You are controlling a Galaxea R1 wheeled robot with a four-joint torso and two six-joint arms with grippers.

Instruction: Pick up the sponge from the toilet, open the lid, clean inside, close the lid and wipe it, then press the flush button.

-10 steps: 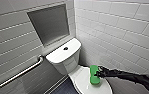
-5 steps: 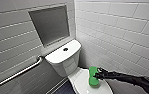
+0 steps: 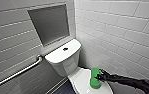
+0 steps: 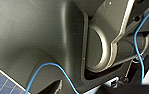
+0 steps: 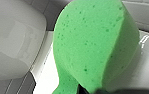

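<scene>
The white toilet (image 3: 63, 60) stands in a tiled corner with its lid (image 3: 80, 79) down. The dark flush button (image 3: 65, 49) sits in the middle of the tank top. The green sponge (image 3: 95, 78) lies flat on the lid's right side. My right gripper (image 3: 100, 77) reaches in from the right and is shut on the sponge's middle. In the right wrist view the sponge (image 5: 90, 45) looms large, pinched at its narrow middle, with the tank (image 5: 12, 37) and the white lid (image 5: 146, 67) behind it.
A metal grab bar (image 3: 17, 72) runs along the left wall below a grey recessed niche (image 3: 50, 23). White tiled walls close in on the left and right. Dark floor (image 3: 62, 88) shows left of the bowl. A blue cable (image 4: 137, 37) crosses my grey body.
My right gripper and the sponge have slid a little along the lid toward its front. The toilet and the lid have not moved.
</scene>
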